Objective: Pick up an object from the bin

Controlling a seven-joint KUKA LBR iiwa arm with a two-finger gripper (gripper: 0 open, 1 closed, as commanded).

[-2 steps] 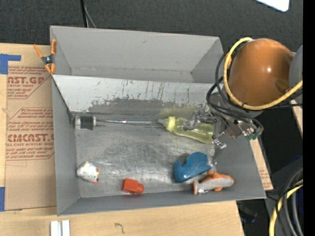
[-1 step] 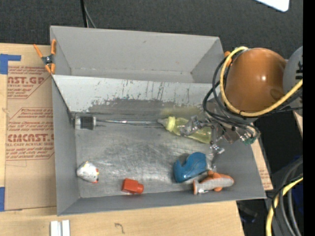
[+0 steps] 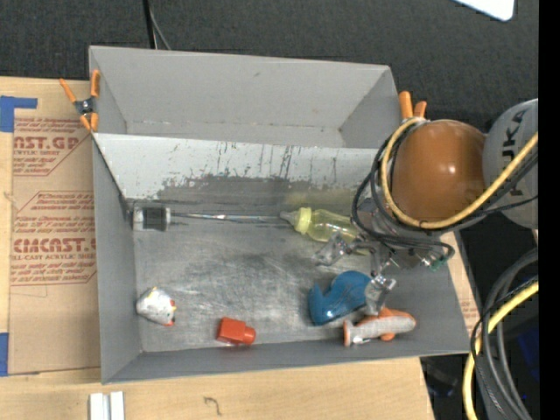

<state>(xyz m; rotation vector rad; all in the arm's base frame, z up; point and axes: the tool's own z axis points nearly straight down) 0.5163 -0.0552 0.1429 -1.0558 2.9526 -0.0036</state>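
**A:** How far along is the pick?

**B:** Barely begun, I judge. Every thing lies on the floor of the bin (image 3: 219, 269), and none is lifted.

**A:** Where is the gripper (image 3: 378, 287)?

**B:** Low in the near right corner, under the orange cover (image 3: 433, 169). It is just beside the right edge of a blue lump (image 3: 335, 298), perhaps touching it.

**A:** Does it grasp the lump?

**B:** I see nothing held. I cannot tell whether the gripper is released or clenched, because its tip sits among cables and glints.

**A:** What else lies close?

**B:** An orange-and-white toy (image 3: 381, 325) lies just nearer than the gripper, by the near wall. A pale yellow bottle (image 3: 319, 223) lies farther off, to the left.

**A:** And the rest?

**B:** They are well apart from it. A red block (image 3: 236, 331) and a white scrap (image 3: 157, 306) lie near left. A thin rod (image 3: 219, 219) runs along the far side of the floor.

**A:** So what is left?

**B:** Nearly all of it, in my view. The gripper has yet to take a sure hold, likely of the blue lump, and then raise it clear of the bin.
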